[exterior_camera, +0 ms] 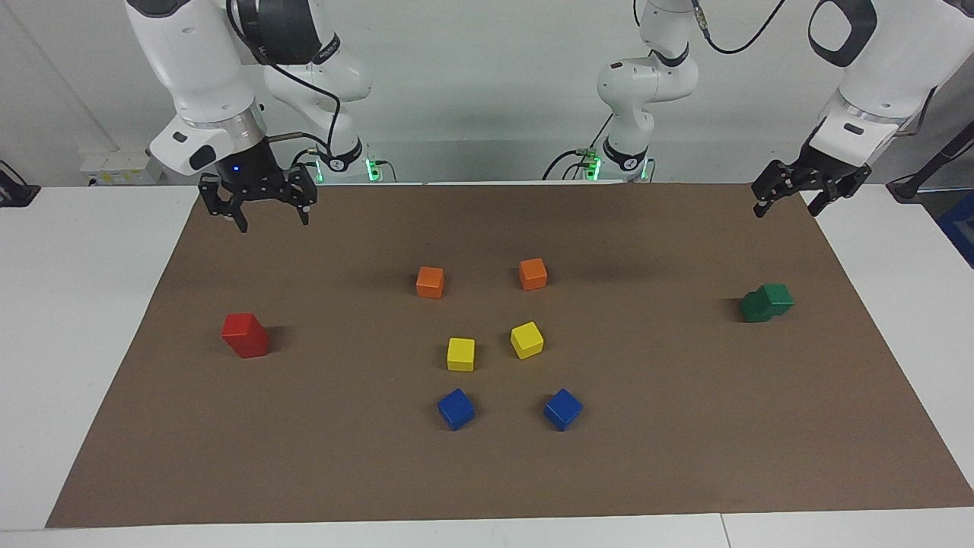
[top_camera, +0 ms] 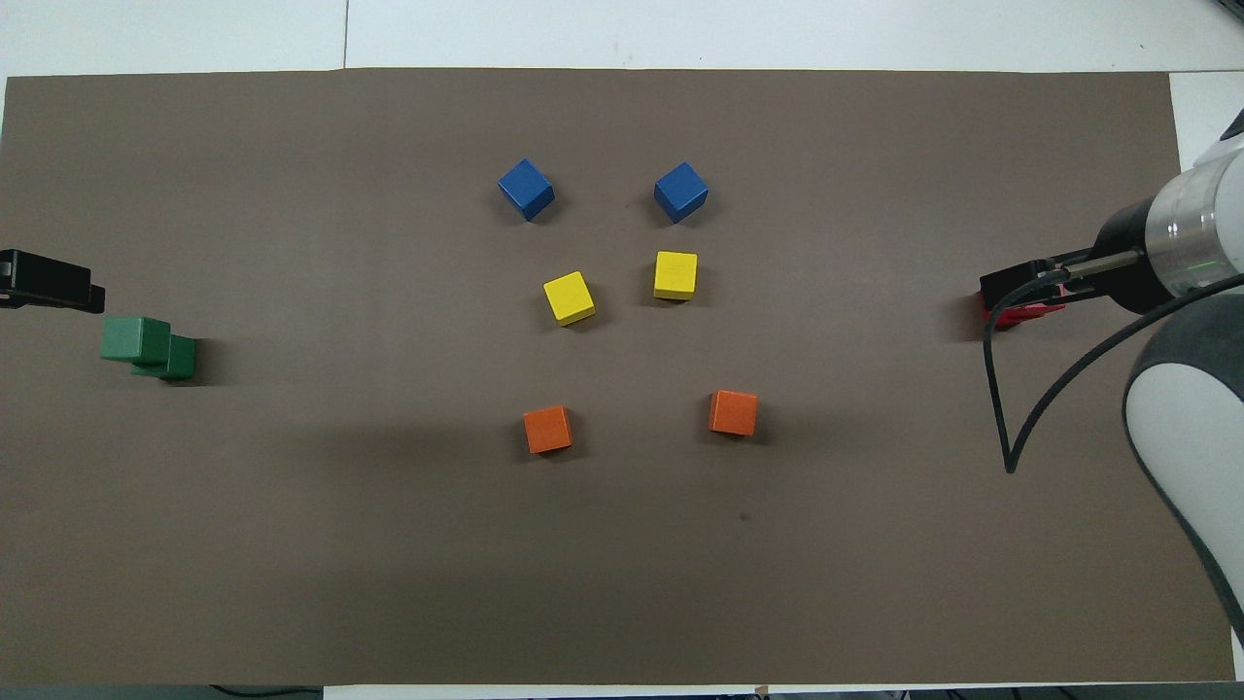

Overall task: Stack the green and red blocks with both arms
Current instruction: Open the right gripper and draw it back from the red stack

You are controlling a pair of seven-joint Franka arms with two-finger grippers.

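Observation:
Two red blocks (exterior_camera: 245,335) stand as one stack at the right arm's end of the mat. In the overhead view only a red sliver (top_camera: 1020,313) shows under the gripper. My right gripper (exterior_camera: 259,205) hangs open and empty, raised above the red stack and apart from it; it also shows in the overhead view (top_camera: 1016,292). Two green blocks (exterior_camera: 766,302) stand at the left arm's end, the upper one shifted partly off the lower (top_camera: 146,348). My left gripper (exterior_camera: 791,199) hangs open and empty over the mat's edge by the green blocks (top_camera: 53,284).
On the brown mat (exterior_camera: 685,441) in the middle lie two orange cubes (exterior_camera: 430,281) (exterior_camera: 533,274), two yellow cubes (exterior_camera: 460,354) (exterior_camera: 526,339) and two blue cubes (exterior_camera: 456,409) (exterior_camera: 562,409). White table surrounds the mat.

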